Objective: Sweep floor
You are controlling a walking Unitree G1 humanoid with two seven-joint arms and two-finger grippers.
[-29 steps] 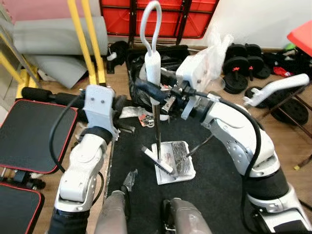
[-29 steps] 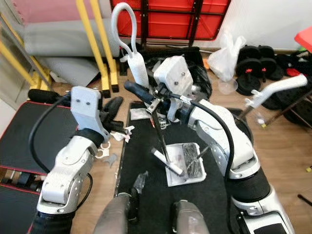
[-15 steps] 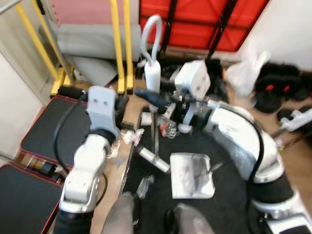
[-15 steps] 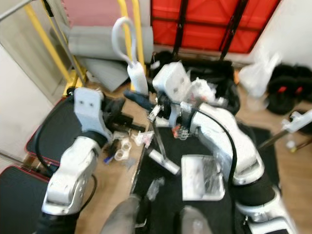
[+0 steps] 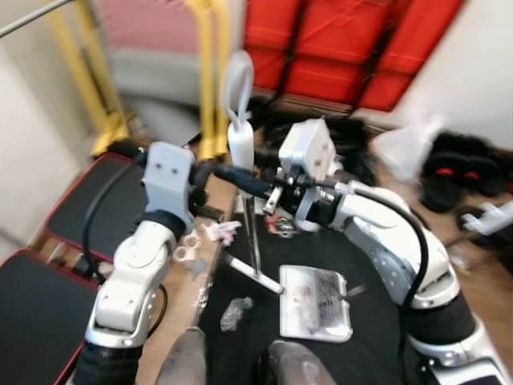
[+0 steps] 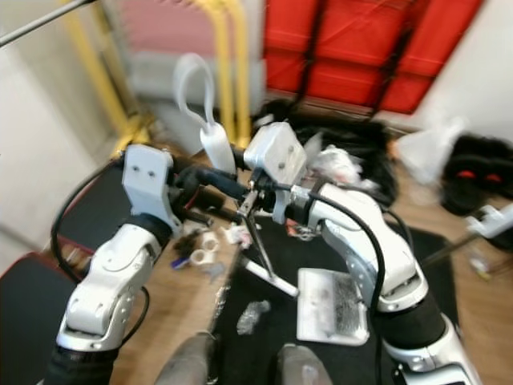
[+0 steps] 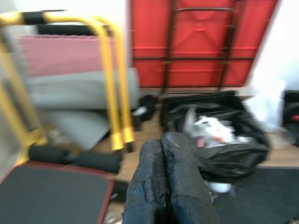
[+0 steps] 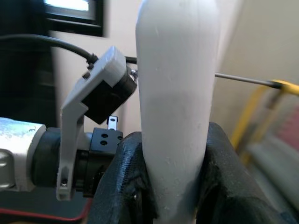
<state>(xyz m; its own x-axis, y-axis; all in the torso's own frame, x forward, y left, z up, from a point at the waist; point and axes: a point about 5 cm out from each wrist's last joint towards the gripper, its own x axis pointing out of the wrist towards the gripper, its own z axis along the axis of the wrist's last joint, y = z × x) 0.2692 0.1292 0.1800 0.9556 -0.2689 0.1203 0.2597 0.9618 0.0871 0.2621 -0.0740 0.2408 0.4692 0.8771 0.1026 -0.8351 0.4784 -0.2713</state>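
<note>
The right gripper (image 8: 175,186) clamps the white plastic loop-topped broom handle (image 8: 176,107) above the black mat (image 5: 377,289), while the left gripper (image 7: 168,182) is pressed together, empty.

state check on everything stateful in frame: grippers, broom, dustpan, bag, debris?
right gripper: shut on the broom's white handle
left gripper: shut, holding nothing
broom: upright, head down on the black mat
dustpan: lying flat on the mat, dark debris on it
black bag: open, white trash inside
crumpled wrapper: loose on the mat, not yet swept up
</note>
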